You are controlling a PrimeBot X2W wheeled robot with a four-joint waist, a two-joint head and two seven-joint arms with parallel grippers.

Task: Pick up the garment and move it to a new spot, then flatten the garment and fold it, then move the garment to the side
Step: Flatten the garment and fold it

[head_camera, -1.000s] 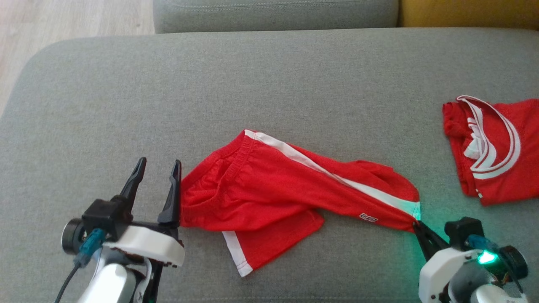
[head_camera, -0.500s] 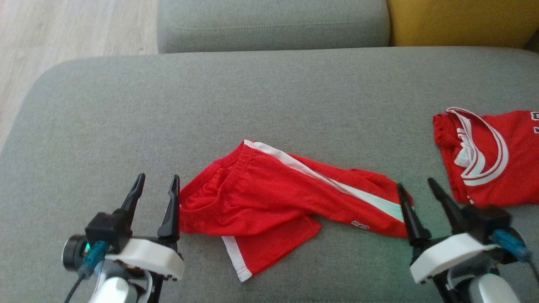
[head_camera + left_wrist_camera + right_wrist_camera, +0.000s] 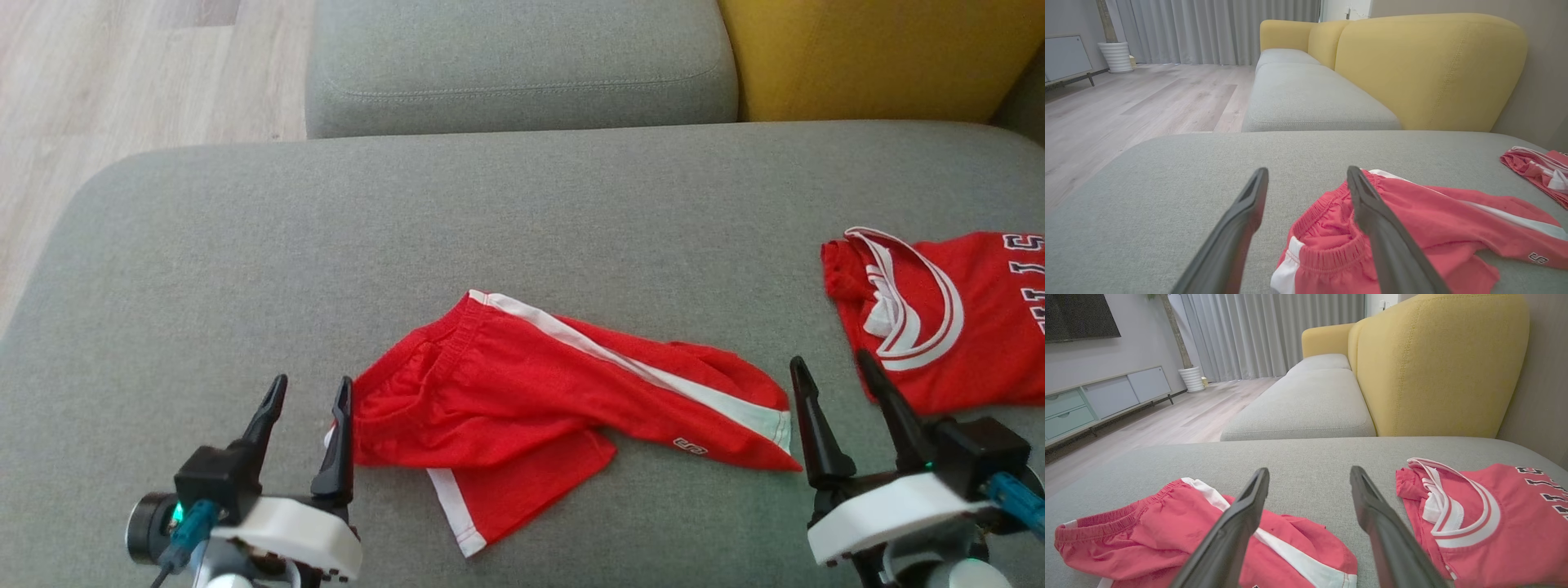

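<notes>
While my left gripper (image 3: 313,380) and right gripper (image 3: 829,357) gape empty, the red shorts (image 3: 563,392) lie rumpled; flattening is due, I judge; next, pinch both ends and draw them apart.

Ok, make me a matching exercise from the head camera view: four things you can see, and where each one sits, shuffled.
Things:
1. red shorts
2. red jersey
3. yellow backrest
4. wooden floor

Places in the head view:
A. upper left, beyond the grey seat
B. middle of the seat, crumpled
C. upper right
D. right edge of the seat

Pairs: 1-B, 2-D, 3-C, 4-A.
</notes>
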